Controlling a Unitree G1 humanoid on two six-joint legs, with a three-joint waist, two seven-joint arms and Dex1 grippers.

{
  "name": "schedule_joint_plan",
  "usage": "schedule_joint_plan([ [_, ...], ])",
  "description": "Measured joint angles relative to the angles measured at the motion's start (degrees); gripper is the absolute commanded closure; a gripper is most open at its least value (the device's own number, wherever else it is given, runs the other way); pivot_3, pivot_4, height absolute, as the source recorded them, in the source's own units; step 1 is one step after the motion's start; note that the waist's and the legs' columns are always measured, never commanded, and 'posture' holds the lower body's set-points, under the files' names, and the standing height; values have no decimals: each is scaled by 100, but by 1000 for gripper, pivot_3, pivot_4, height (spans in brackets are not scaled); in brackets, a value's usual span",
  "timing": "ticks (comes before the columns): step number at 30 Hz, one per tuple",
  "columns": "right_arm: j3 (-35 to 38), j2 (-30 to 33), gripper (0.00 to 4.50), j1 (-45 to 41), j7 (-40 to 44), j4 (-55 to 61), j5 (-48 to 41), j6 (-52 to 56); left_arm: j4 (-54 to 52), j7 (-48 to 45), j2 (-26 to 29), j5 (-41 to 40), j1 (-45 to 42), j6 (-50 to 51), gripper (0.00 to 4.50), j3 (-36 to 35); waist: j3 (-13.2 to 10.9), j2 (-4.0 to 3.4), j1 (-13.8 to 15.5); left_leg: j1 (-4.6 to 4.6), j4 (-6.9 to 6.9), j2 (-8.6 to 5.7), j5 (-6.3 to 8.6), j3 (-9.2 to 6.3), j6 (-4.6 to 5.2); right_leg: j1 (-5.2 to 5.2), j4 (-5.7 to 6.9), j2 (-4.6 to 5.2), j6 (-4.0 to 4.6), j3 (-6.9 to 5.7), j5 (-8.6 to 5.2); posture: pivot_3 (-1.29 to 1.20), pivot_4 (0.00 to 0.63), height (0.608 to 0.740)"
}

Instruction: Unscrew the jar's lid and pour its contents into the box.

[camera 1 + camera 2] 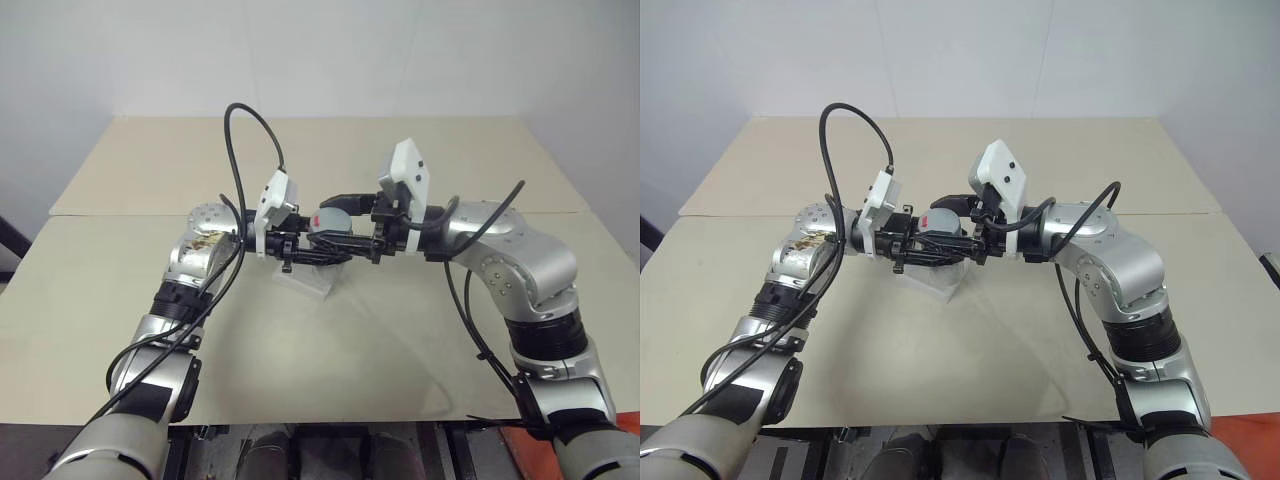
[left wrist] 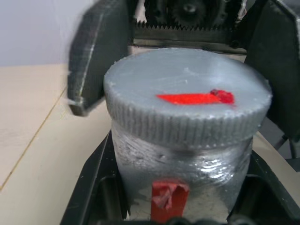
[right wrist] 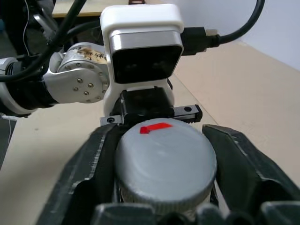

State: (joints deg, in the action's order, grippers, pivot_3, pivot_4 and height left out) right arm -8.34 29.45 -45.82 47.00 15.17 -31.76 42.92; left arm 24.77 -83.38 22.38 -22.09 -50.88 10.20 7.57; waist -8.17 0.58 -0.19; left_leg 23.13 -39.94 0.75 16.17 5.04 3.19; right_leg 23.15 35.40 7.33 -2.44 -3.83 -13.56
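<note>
The jar (image 2: pixel 187 164) is a small clear cylinder with a red mark on its side, held upright above the table with my left gripper (image 1: pixel 298 245) shut on its body. Its grey ribbed lid (image 3: pixel 164 159) carries a red mark on top and faces up between the fingers of my right gripper (image 1: pixel 358 240). The two black fingers (image 3: pixel 89 164) of that gripper are closing on the lid's rim from both sides. The two grippers meet tip to tip over the box (image 1: pixel 305 281), a shallow clear tray lying on the table just below the jar.
The beige table (image 1: pixel 320 340) spreads wide on all sides of the box, with a seam (image 1: pixel 120 214) running across it behind the arms. Black cables (image 1: pixel 245 130) loop up from both wrists.
</note>
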Motion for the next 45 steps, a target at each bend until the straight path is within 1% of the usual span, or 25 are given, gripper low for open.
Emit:
schedule_joint_plan([
  [5, 0, -6, 1735, 31, 183, -91, 24, -226, -1, -15, -2, 0, -10, -11, 2496, 3, 0, 0, -2, 0, 0, 0, 0, 0, 0, 0, 1, 0, 0, 0, 0, 0, 150, 740],
  [8, 0, -5, 1735, 46, 680, -351, 18, -618, 0, -256, 0, -11, -31, -29, 2496, 12, 0, 0, -5, -1, -1, -1, 0, 2, 0, -1, 0, 0, 0, 0, 0, 0, 150, 740],
  [12, -18, -1, 1735, -176, 2068, -1222, -76, -1303, -4, -717, -31, -104, -95, 1, 2496, 126, 0, 0, -14, -2, -4, -1, 0, 3, 0, -2, 0, -2, 0, 0, 0, 0, 150, 740],
  [14, -67, -37, 1735, -494, 2914, -1830, -97, -1623, -54, -834, -7, -333, -135, 56, 2496, 265, 0, 0, -45, -2, -4, 1, 0, 0, 0, -3, 1, -2, 0, 1, 0, 0, 150, 740],
  [16, -105, -166, 1735, -785, 3559, -2376, -117, -1817, -175, -872, 82, -575, -147, 180, 2496, 390, 0, 0, -69, -3, -4, 2, 0, 0, 0, -1, 3, -3, 0, 3, 0, 0, 150, 740],
  [18, -241, -244, 1735, -1078, 4051, -2911, -270, -1998, -294, -882, 223, -855, -172, 299, 2496, 564, 0, -1, -99, -7, -4, 4, 0, 2, 0, 1, 11, -3, 0, 6, 0, 0, 150, 740],
  [19, -362, -249, 1735, -1183, 4153, -3097, -384, -2073, -332, -884, 300, -961, -177, 335, 2496, 639, 0, -1, -106, -10, -4, 5, -1, 2, 0, 2, 16, -3, 0, 6, 0, 0, 150, 740],
  [21, -720, -194, 1735, -1403, 4188, -3436, -692, -2241, -351, -886, 450, -1122, -188, 358, 2496, 749, -1, -2, -113, -15, -5, 6, -1, 2, -2, 2, 27, -2, 0, 6, 0, 0, 150, 740],
  [24, -1036, -164, 1735, -1589, 4227, -3747, -970, -2440, -349, -882, 560, -1241, -211, 357, 2496, 838, -1, -2, -104, -15, -8, 7, -2, 2, -2, 2, 29, -2, 0, 6, 0, 0, 150, 740],
  [29, -1335, -164, 1735, -1695, 4251, -4059, -1179, -2779, -321, -860, 622, -1283, -215, 327, 2496, 937, -1, -2, -69, -11, -12, 7, -2, 2, -2, 3, 30, -1, 0, 5, 0, 0, 150, 740],
  [31, -1335, -152, 1015, -1694, 4260, -4089, -1170, -2841, -264, -864, 617, -1230, -214, 255, 2496, 908, -1, -2, -63, -10, -15, 6, -2, 2, -2, 3, 30, -1, 0, 5, 0, 0, 150, 740],
  [32, -1335, -150, 769, -1693, 4259, -4092, -1162, -2858, -260, -868, 596, -1194, -215, 241, 2496, 906, -1, -2, -63, -9, -15, 6, -2, 2, -2, 3, 30, -1, 0, 4, 0, 0, 150, 740],
  [33, -1319, -160, 525, -1688, 4259, -4091, -1128, -2869, -260, -871, 553, -1152, -214, 232, 2496, 908, -1, -2, -63, -10, -15, 6, -2, 2, -2, 3, 31, -2, 0, 4, 0, 0, 150, 740],
  [34, -1303, -170, 169, -1682, 4259, -4090, -1096, -2871, -259, -875, 522, -1132, -214, 230, 2496, 910, -1, -2, -66, -9, -15, 6, -2, 2, -2, 4, 31, -2, 0, 4, 0, 0, 150, 740],
  [35, -1258, -176, 73, -1658, 4259, -4079, -1042, -2870, -256, -877, 516, -1106, -214, 230, 2496, 909, -1, -2, -67, -9, -15, 7, -2, 3, -3, 5, 31, -2, 0, 4, 0, 0, 150, 740],
  [41, -643, -77, 73, -1206, 4165, -3685, -741, -2865, -127, -840, 566, -824, -184, 228, 2496, 609, -1, -2, -62, -8, -16, 7, -2, 3, -3, 7, 34, -2, 0, 4, 0, 0, 150, 740],
  [43, -412, 40, 73, -983, 4017, -3378, -664, -2843, -102, -752, 585, -702, -137, 215, 2496, 474, -1, -2, -50, -6, -16, 7, -2, 3, -3, 7, 33, -1, 0, 2, 0, 0, 150, 740],
  [45, -166, 239, 73, -665, 3660, -2926, -519, -2798, -2, -532, 644, -541, -74, 126, 2496, 356, -1, -2, -44, -6, -17, 8, -2, 3, -3, 7, 33, 1, 0, 1, 0, 0, 150, 740],
])
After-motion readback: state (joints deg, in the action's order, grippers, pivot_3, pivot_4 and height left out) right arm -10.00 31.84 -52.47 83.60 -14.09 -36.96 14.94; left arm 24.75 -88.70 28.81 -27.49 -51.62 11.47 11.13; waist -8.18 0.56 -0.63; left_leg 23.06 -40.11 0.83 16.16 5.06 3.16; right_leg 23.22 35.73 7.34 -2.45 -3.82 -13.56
